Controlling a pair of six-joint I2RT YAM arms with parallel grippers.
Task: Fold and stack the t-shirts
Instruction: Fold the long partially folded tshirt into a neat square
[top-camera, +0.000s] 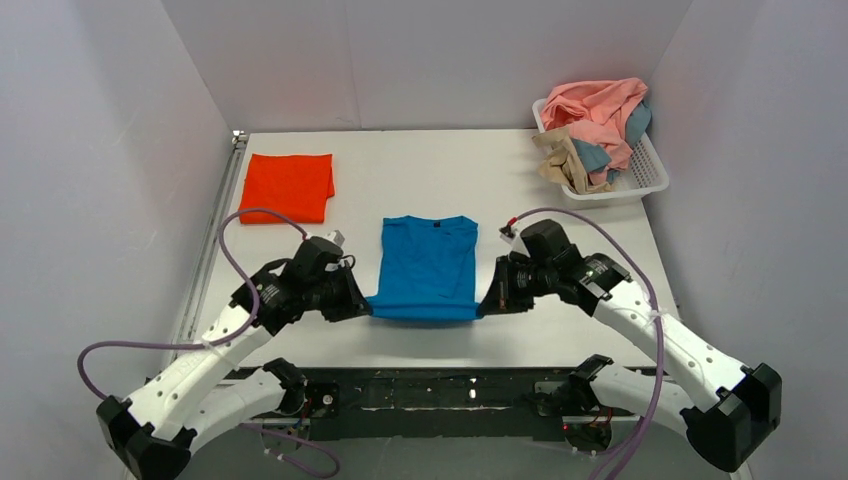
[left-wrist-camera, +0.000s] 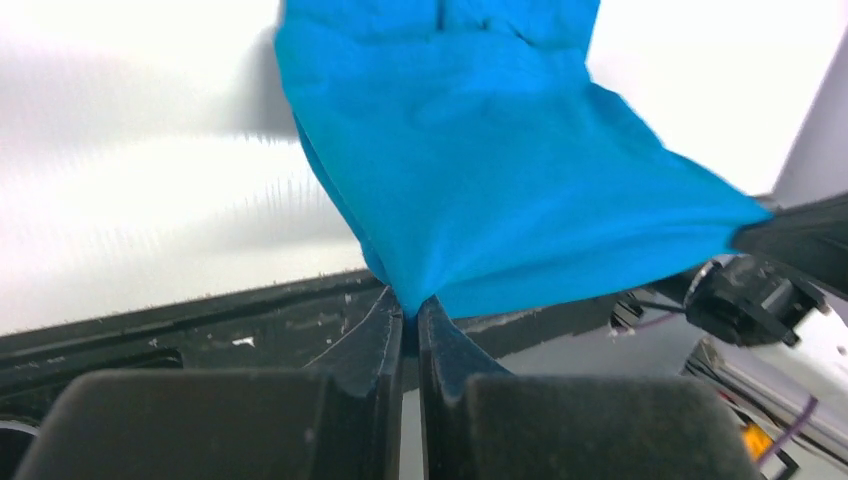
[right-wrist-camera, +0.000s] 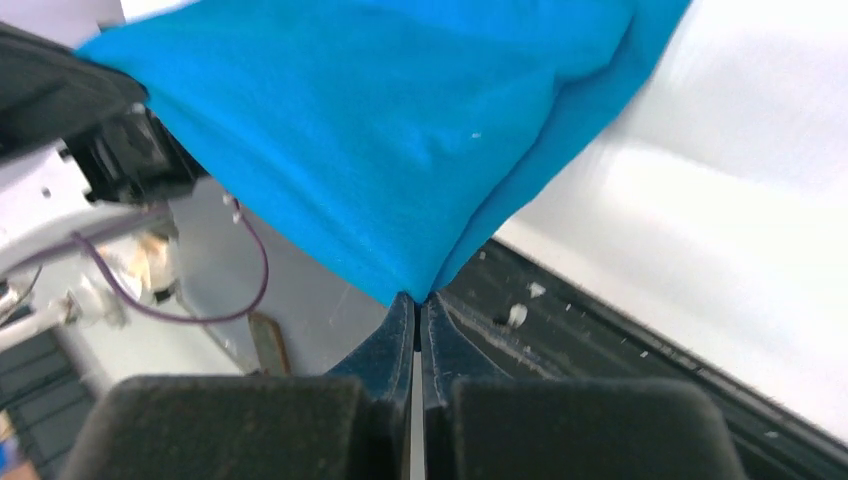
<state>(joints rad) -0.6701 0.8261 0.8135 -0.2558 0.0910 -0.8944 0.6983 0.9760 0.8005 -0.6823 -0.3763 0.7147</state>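
Left end effector (left-wrist-camera: 410, 306) & right end effector (right-wrist-camera: 416, 300) both clamped on blue t-shirt (top-camera: 430, 265) corners above tabletop (top-camera: 450, 190) near edge. Grip seems shallow; uneven lift could slip one.

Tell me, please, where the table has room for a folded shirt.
Bare table runs along the far edge between the orange shirt and the basket, beyond the blue shirt. Crowded: the near middle, where the left gripper and right gripper pinch it.
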